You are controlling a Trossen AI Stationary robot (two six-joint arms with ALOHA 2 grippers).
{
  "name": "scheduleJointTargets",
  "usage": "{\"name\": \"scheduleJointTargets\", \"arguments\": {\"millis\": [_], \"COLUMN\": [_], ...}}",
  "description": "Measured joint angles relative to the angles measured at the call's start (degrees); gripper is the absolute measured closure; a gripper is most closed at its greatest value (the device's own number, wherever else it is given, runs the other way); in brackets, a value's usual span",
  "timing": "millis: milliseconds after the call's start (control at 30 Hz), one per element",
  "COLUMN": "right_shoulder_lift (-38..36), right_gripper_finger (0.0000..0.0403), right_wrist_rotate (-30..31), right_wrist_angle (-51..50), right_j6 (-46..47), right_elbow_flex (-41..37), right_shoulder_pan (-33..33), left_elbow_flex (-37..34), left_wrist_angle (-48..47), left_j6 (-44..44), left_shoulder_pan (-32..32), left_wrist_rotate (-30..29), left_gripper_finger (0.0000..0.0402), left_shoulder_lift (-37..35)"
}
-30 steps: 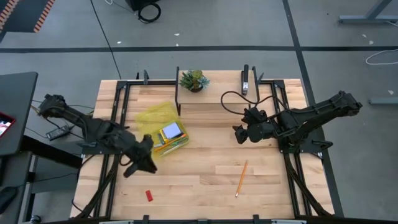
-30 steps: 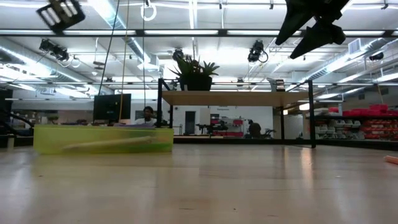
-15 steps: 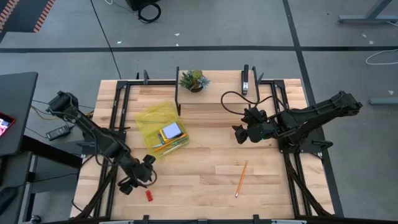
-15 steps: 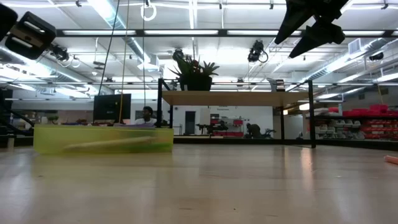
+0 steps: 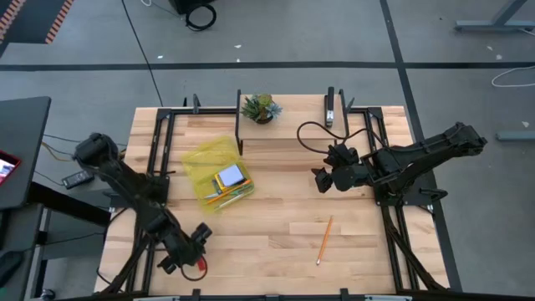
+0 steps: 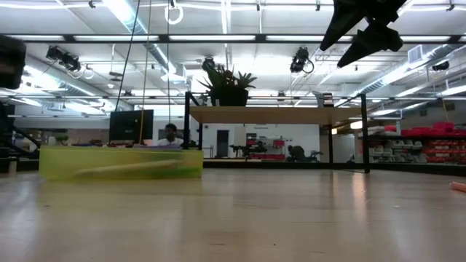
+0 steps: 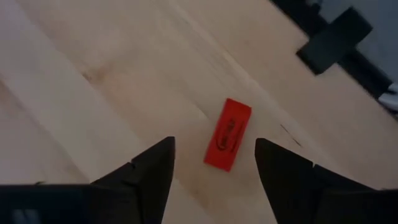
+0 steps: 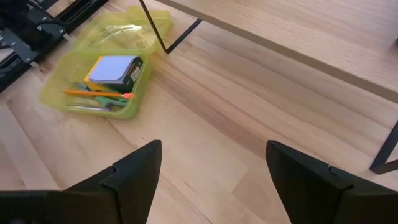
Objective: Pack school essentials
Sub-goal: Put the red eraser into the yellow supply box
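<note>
I have the left hand (image 5: pixel 197 247) low over the near-left corner of the bench (image 5: pixel 276 242), fingers spread wide with nothing between them. They straddle the eraser (image 7: pixel 228 134), a small flat red block with dark print, lying on pale, smooth-grained wood. I judge the hand sits there so it can drop and close on the eraser's narrow sides.

Further right, toward the middle left, is the case (image 5: pixel 219 175), a translucent yellow-green plastic box with its lid folded open, so things can go in from above. Inside lie a pale blue square notepad (image 8: pixel 111 68) and a thin orange pencil (image 8: pixel 99 94), laid flat along the base.

Right of centre, one loose pencil (image 5: pixel 324 239) lies bare on the bench, slim and orange, well apart from the case and not yet packed.

The right hand (image 5: pixel 322 181) waits raised over the right side, fingers apart and empty, facing the case.
</note>
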Motion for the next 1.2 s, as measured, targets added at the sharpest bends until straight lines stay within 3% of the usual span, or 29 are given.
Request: {"name": "scheduleJointTargets", "arguments": {"millis": [267, 633, 1200], "right_shoulder_lift": [0.00, 0.00, 0.00], "right_gripper_finger": [0.0110, 0.0110, 0.0110], "right_wrist_rotate": [0.00, -0.02, 0.43], "right_wrist_angle": [0.00, 0.00, 0.51], "right_j6": [0.09, 0.52, 0.52], "right_elbow_flex": [0.00, 0.00, 0.00], "right_shoulder_pan": [0.00, 0.00, 0.00], "left_elbow_flex": [0.00, 0.00, 0.28], "left_wrist_angle": [2.92, 4.13, 5.88], "left_j6": [-0.41, 1.34, 1.51], "left_shoulder_pan": [-2.51, -5.92, -6.56], "left_wrist_rotate": [-0.03, -6.65, -8.11], "left_gripper_finger": [0.0188, 0.0195, 0.0265], "left_shoulder_lift": [5.64, 8.13, 11.46]}}
